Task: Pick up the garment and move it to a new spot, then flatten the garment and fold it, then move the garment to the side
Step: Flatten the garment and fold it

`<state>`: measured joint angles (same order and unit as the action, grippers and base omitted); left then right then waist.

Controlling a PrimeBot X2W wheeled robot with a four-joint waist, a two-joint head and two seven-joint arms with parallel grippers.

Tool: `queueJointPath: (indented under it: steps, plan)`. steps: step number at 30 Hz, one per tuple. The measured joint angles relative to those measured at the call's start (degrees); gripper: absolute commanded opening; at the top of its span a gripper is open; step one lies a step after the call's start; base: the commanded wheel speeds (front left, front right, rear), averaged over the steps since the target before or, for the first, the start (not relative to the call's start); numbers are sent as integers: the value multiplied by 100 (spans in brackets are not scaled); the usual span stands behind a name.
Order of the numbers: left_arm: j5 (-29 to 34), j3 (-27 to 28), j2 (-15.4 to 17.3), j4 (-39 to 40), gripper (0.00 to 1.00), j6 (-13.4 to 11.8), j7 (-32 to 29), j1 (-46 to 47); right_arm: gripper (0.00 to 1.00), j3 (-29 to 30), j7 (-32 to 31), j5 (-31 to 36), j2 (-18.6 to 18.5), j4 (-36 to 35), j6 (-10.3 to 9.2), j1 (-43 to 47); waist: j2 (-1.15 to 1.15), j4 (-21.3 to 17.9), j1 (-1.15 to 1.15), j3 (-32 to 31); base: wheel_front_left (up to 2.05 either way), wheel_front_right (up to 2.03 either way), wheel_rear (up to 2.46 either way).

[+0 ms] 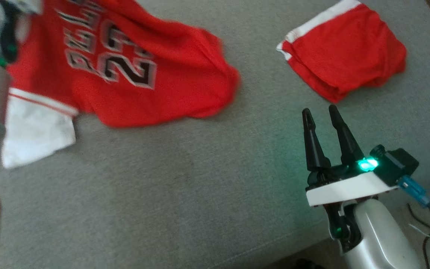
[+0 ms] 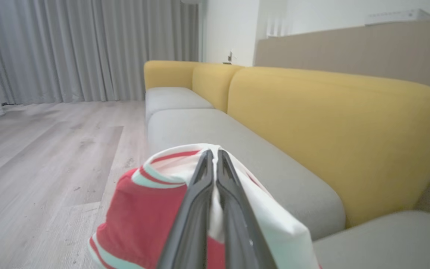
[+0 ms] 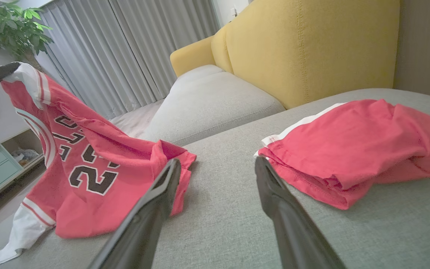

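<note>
Up at the left claw (image 2: 215, 152), pressed together on a white-trimmed edge, the red jersey (image 1: 125, 74) hangs and trails down onto the grey sofa seat (image 1: 162, 194). Over that seat the right claw (image 1: 319, 110) is spread and empty, with the red shorts (image 1: 345, 52) lying just beyond its tips.

jersey (image 1: 125, 74) | red, white trim, black numerals | one end raised, rest on cushion (image 1: 162, 194)
</note>
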<state>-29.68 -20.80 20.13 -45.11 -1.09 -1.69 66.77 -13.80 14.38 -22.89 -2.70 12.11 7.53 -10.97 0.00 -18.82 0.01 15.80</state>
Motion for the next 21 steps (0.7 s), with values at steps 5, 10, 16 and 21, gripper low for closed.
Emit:
queueJointPath:
  steps: [5,10,16,21]
  plan:
    - [1,257,175,-682,0,-301,489,349,100,-10,0,0,0,-7,0,-43,0,-168,-1,141,0,0,0]
    - [105,245,243,-1270,100,-390,828,343,100,15,0,8,0,-3,0,-43,0,-99,-1,168,0,0,0]
    - [208,138,129,-1607,100,-105,1202,323,100,66,0,85,0,9,0,-43,0,163,-1,126,0,0,0]
    - [208,-45,-96,-1650,100,259,1400,123,100,133,0,148,0,54,0,-41,0,368,-1,-10,0,0,0]
